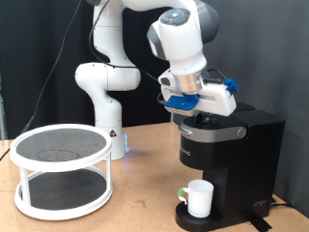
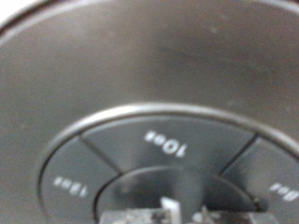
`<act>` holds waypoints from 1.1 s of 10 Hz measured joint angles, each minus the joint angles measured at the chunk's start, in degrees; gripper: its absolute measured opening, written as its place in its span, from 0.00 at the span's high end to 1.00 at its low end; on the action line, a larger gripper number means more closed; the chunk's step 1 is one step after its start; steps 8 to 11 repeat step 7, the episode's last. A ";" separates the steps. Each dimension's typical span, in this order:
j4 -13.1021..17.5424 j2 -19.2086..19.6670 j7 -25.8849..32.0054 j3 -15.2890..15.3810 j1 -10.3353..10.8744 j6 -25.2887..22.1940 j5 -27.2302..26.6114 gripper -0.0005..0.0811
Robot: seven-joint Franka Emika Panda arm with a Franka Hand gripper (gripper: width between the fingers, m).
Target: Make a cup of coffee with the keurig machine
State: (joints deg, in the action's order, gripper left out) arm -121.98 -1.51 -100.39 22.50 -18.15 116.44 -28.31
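The gripper [image 1: 198, 114] is positioned directly on top of the keurig machine [image 1: 232, 159], pressed low against the closed lid at the end nearer the exterior view's left. The fingers are hidden between the blue-and-white wrist housing above and the lid below, so whether they are open or closed cannot be determined from the exterior view. In the wrist view only a blurred sliver of the gripper [image 2: 177, 207] shows at the edge of the picture; its jaw state cannot be determined there either, and nothing is seen held between the fingers. Immediately in front of the gripper, the wrist view is filled by the dark round button panel [image 2: 154, 154] of the machine, divided into segments; the segment marked "10oz" [image 2: 166, 145] lies closest ahead of the fingers, with a second segment [image 2: 70, 187] beside it and a third at the picture's edge, its label too blurred to read. The cup [image 1: 199, 198] stands upright well below the gripper, on the round drip base [image 1: 203, 218] under the brew head of the machine, handle towards the exterior view's left. A white two-tier round rack [image 1: 62, 171] stands well apart from the gripper, towards the exterior view's left, on the wooden table [image 1: 140, 208].
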 joint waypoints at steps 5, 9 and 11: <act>-5.00 -6.50 11.47 -1.38 -0.11 1.52 -9.69 0.99; -5.64 -9.40 11.91 -1.77 -0.13 1.21 -10.94 0.99; -5.64 -9.40 11.91 -1.77 -0.13 1.21 -10.94 0.99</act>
